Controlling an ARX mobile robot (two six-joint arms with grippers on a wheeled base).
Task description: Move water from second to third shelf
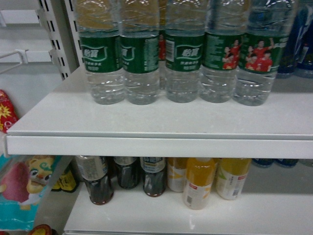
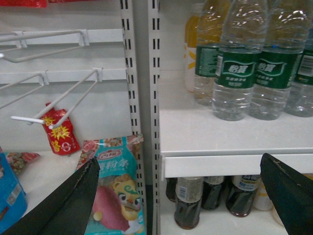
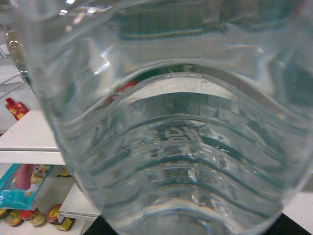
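A clear ribbed water bottle (image 3: 171,147) fills the right wrist view, pressed up close between my right gripper's (image 3: 190,227) jaws. Only dark slivers of the gripper show at the bottom corners. Several more water bottles (image 1: 142,54) with green labels stand in a row on the upper white shelf (image 1: 161,129) in the head view. No gripper shows in that view. My left gripper (image 2: 181,200) hangs open and holds nothing, level with the shelf's front edge (image 2: 234,164), with water bottles (image 2: 234,73) above it to the right.
Dark cola bottles (image 1: 100,183) and yellow drink bottles (image 1: 199,183) stand on the lower shelf. Left of the upright rail (image 2: 154,98) are wire hooks (image 2: 58,105), a red packet (image 2: 61,132) and a teal snack bag (image 2: 117,186).
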